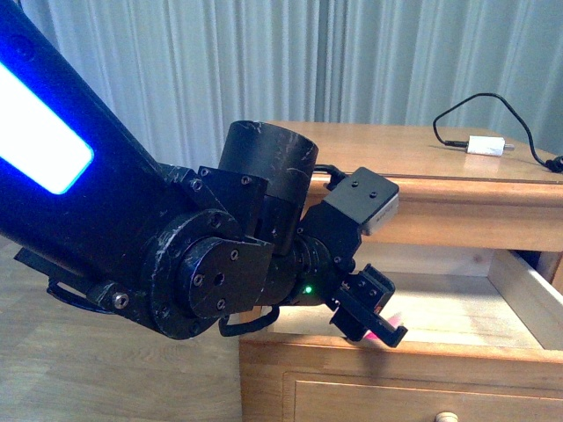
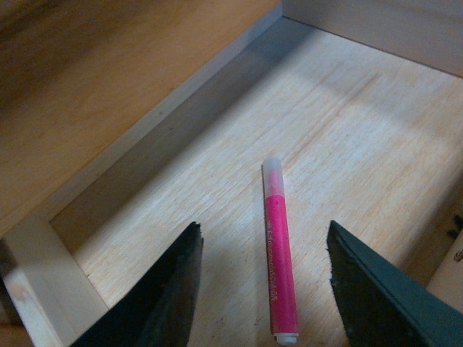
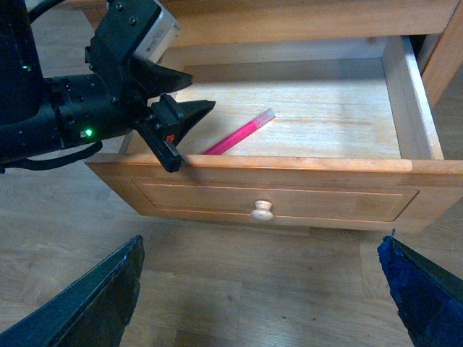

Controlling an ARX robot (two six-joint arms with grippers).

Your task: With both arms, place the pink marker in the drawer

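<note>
The pink marker (image 2: 278, 253) lies flat on the drawer's pale floor, its whitish cap end pointing away from my left gripper. My left gripper (image 2: 264, 289) is open, its two dark fingers either side of the marker and apart from it. In the right wrist view the marker (image 3: 239, 134) lies inside the pulled-out drawer (image 3: 289, 195), with the left gripper (image 3: 181, 126) over the drawer's front left corner. My right gripper (image 3: 260, 303) is open and empty, above the floor in front of the drawer's round knob (image 3: 262, 211). In the front view the left gripper (image 1: 374, 316) hangs over the open drawer (image 1: 493, 308).
A white charger (image 1: 485, 145) with a black cable lies on the nightstand top (image 1: 387, 145). The drawer's side walls (image 3: 411, 101) and front panel bound the marker. Wooden floor (image 3: 253, 282) lies in front of the nightstand. A curtain hangs behind.
</note>
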